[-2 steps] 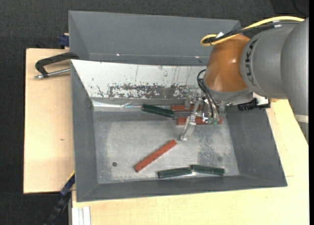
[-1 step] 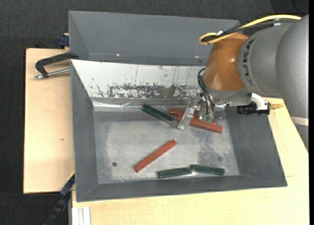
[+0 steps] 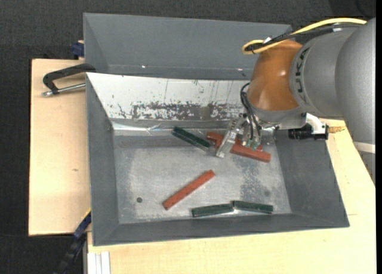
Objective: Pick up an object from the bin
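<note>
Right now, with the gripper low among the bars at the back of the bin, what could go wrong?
1. The gripper sits among a red bar, a second red piece and a dark green bar, all lying close together. It may catch two at once or push one aside.
2. This cluster lies near the bin's back wall, so the wrist could scrape the wall on the way up.

1. Grey bin (image 3: 101, 165), back wall flecked with dark scratches
2. Red bar (image 3: 189, 189) mid-floor; second red bar (image 3: 252, 153) near the right wall
3. Dark green bar (image 3: 191, 137) by the back wall; front-left green bar (image 3: 212, 210) and front-right green bar (image 3: 253, 208), both dark, at the front edge
4. Orange wrist cover (image 3: 274, 85)
</note>
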Tool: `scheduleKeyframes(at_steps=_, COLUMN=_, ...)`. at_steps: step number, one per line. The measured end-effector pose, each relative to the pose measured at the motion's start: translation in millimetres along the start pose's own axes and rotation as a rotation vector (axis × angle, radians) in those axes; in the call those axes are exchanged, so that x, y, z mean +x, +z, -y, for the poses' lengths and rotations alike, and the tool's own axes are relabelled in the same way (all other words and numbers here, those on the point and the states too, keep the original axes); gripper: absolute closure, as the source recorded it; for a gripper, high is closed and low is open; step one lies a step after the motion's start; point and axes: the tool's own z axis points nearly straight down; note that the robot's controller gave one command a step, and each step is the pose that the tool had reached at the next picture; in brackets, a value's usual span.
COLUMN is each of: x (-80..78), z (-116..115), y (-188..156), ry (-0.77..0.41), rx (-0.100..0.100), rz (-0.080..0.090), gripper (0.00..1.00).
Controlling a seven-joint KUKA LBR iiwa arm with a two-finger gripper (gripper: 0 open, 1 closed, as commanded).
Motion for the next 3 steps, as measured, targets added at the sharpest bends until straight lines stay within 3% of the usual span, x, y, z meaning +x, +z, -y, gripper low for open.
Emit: scheduleKeyframes(at_steps=3, x=2.8, z=0, y=-22, ry=-0.001, rx=0.005, rz=-0.019, gripper=1.00)
